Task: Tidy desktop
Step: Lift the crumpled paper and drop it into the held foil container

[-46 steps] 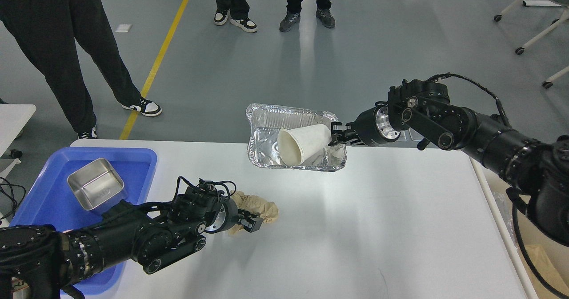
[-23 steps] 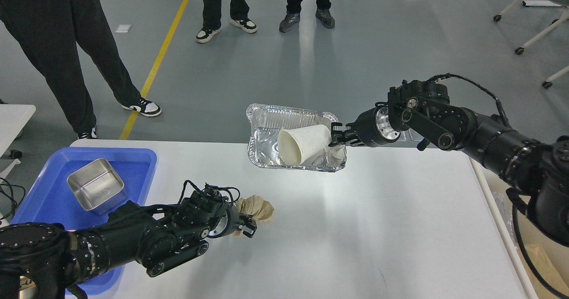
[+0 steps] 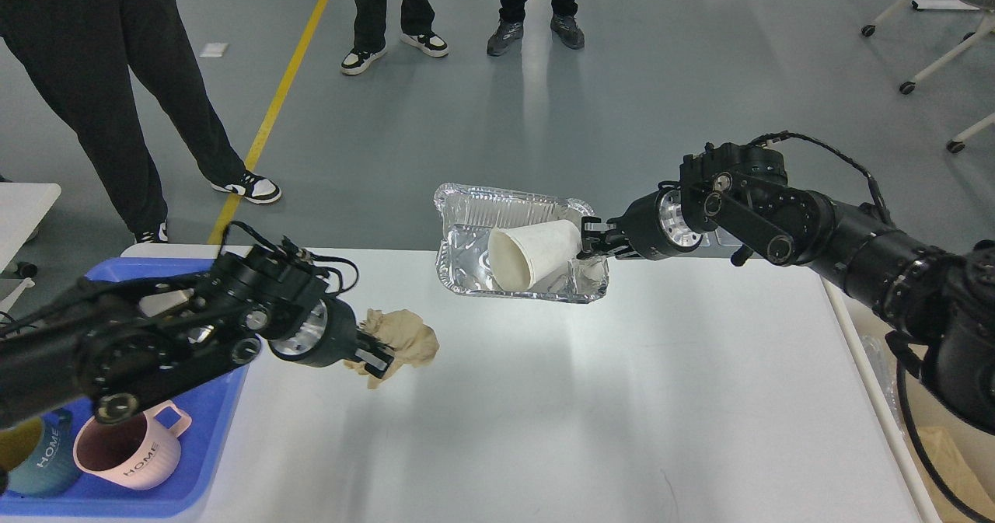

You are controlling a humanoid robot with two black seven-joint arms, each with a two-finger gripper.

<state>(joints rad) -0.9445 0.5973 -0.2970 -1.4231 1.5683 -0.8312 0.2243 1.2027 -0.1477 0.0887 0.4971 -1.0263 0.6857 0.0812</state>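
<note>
Head view: the left hand (image 3: 371, 356) has risen off the counter (image 3: 591, 406) since a moment ago, its fingers closed on the crumpled paper (image 3: 404, 338), which now hangs clear of the surface. The right hand (image 3: 592, 239) is unchanged, pinching the rim of the foil tray (image 3: 466, 204) with a paper cup (image 3: 532, 252) lying inside, held above the counter's far edge. With both pieces of rubbish lifted, the counter looks nearly bare. A blue tray (image 3: 225, 399) at the left holds a pink mug (image 3: 132, 453) and a blue one beside it.
</note>
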